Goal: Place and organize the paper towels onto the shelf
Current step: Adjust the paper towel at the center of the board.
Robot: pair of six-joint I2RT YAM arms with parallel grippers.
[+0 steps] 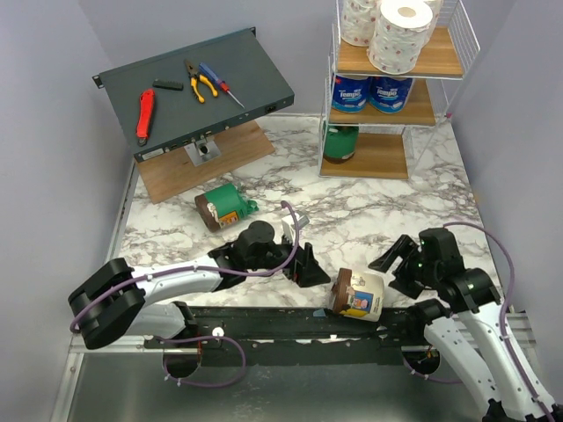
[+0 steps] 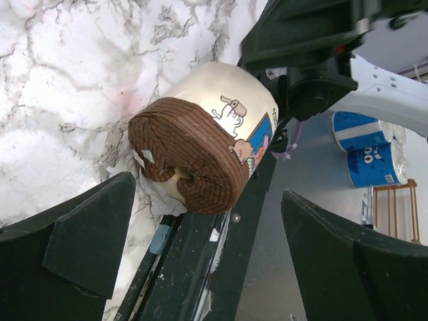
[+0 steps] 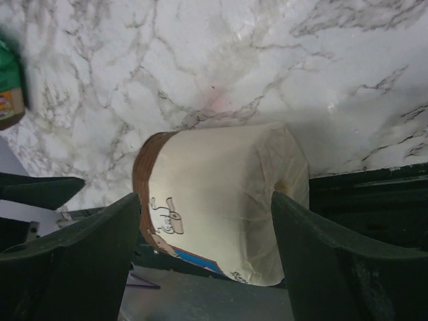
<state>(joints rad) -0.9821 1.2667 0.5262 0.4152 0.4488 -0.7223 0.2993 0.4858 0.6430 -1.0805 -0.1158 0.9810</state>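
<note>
A cream-and-brown paper towel roll [image 1: 356, 294] lies on its side at the near table edge, partly over the black rail. My right gripper [image 1: 398, 268] is open; its fingers [image 3: 87, 247] are just right of the roll [image 3: 221, 200], not around it yet. My left gripper [image 1: 308, 264] is open, empty and just left of the roll, facing its brown end [image 2: 194, 157]. A green roll [image 1: 224, 207] lies on the marble. The shelf [image 1: 378, 158] at the back right carries white speckled rolls [image 1: 400, 35] on top, blue ones [image 1: 369, 92] in the middle and a green one [image 1: 340, 141] at the bottom.
A dark grey slanted panel [image 1: 198, 88] with pliers, a screwdriver and a red tool stands at the back left on a wooden board [image 1: 202, 163]. The black rail [image 1: 264, 321] runs along the near edge. Grey walls close in both sides.
</note>
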